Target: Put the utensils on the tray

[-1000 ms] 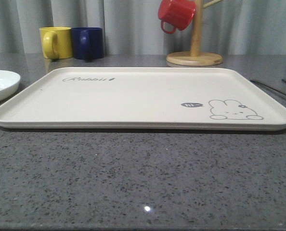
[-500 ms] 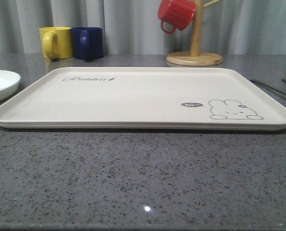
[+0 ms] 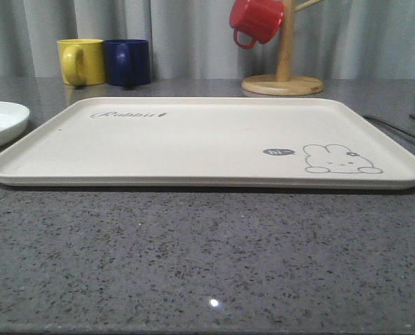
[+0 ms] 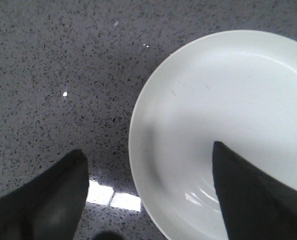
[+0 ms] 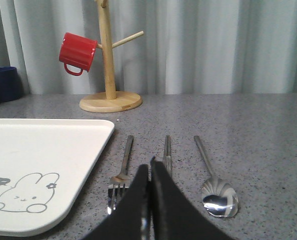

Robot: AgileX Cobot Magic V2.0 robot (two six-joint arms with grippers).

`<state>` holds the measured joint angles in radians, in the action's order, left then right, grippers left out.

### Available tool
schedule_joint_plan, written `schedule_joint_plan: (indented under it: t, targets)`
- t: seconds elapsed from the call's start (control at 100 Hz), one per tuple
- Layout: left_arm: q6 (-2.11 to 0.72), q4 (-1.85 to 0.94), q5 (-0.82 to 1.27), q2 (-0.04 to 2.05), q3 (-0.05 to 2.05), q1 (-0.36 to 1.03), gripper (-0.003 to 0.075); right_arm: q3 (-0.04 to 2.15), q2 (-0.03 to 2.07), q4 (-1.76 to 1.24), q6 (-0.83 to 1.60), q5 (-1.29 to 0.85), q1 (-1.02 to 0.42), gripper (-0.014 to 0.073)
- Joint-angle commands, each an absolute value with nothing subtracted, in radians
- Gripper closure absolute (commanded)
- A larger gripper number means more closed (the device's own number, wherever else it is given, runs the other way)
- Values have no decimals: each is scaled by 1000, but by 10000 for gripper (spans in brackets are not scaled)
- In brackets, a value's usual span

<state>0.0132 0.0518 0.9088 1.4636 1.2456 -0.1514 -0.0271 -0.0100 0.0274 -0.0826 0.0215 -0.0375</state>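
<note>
Cutlery lined up on the counter beside the rabbit tray

The fork (image 5: 120,175), knife (image 5: 167,151) and spoon (image 5: 212,181) lie side by side on the grey counter (image 3: 207,258) at the tray's (image 3: 193,143) three o'clock, fork nearest its rim; the right gripper (image 5: 149,200) has its fingers pressed together with nothing between them, just short of the knife; the left gripper (image 4: 148,200) is spread wide above a white plate (image 4: 223,110) at the tray's nine o'clock

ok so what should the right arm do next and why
Probably open the right end effector, which looks shut, and lower it over the knife straight ahead. The fork, knife and spoon all lie on the counter beside the empty tray.
</note>
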Motion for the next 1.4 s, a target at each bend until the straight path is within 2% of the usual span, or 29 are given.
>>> schedule_joint_plan:
  t: [0.0,0.65,0.72,0.79,0.98,1.04,1.39]
  targets:
    - [0,27,876,1465,1278,-169,226,-10,-32,27,-76,106,-31,662]
    - [-33,8,862,1626,1278,-182,230,-10,-32,27,-76,106,-31,662]
    - [-33,8,866,1630,1278,-182,268,-10,-32,27,-76,106,-31,662]
    - [-34,6,866,1630,1278,-182,347,-10,-32,27,-76,106,-31,662]
    - [-35,11,876,1630,1278,-182,659,-10,-32,27,-76,106,-31,662]
    - [-35,13,880,1630,1278,-182,736,-10,-32,27,-76,106,-31,662]
    - [-43,-13,875,1521,1282,-214,737,-10,-32,27,-76,106,-31,662]
